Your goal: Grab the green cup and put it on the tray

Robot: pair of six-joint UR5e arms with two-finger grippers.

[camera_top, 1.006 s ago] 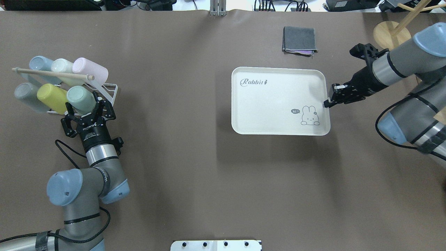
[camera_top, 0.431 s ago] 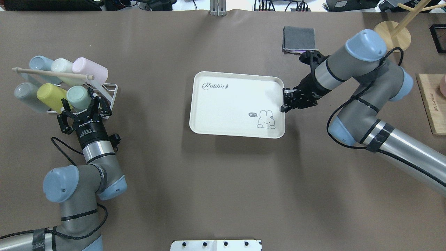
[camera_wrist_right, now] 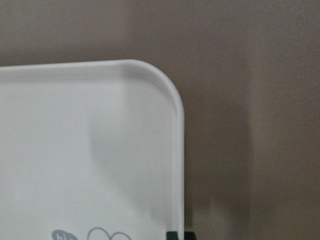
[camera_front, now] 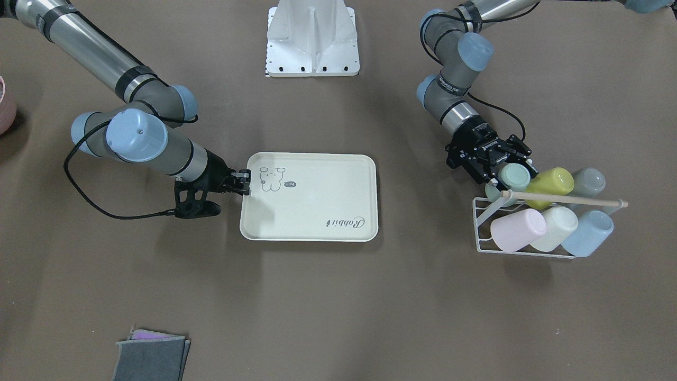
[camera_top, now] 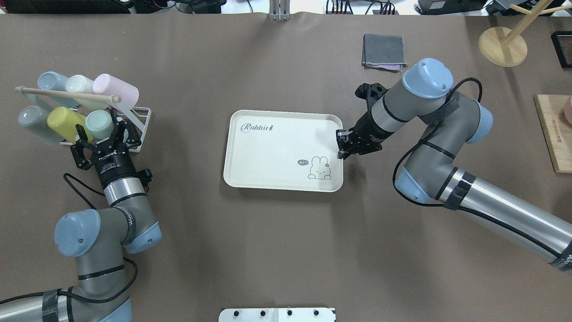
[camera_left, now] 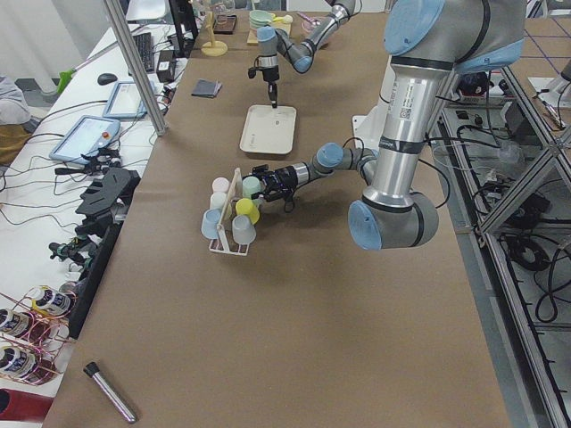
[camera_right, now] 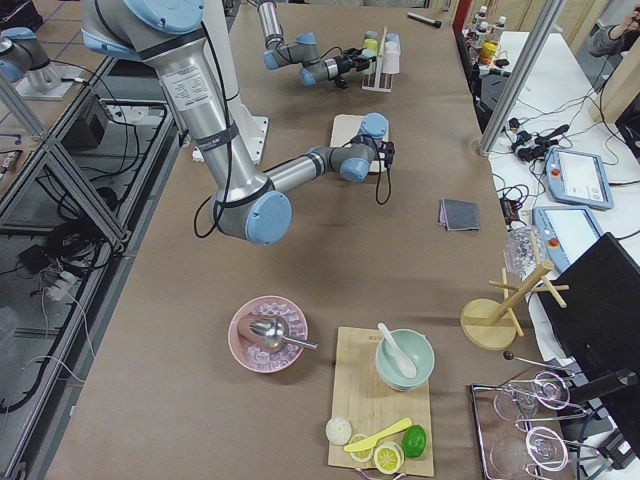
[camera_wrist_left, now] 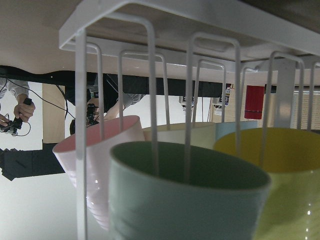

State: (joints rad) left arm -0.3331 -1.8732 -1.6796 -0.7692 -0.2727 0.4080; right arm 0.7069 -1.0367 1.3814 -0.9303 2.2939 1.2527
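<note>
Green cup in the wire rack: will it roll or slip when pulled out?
The green cup looks like stiff matte plastic, probably light and not slippery. It sits upside down over the rack's wire prongs, but could roll if released.

Bright, even light from above covers the table (camera_top: 286, 250), casting soft, faint shadows beside the tray (camera_top: 268, 152). The left wrist view is backlit by a pale background, its close green cup (camera_wrist_left: 185, 200) slightly soft, while the right wrist view is dimmer and flat.
</note>
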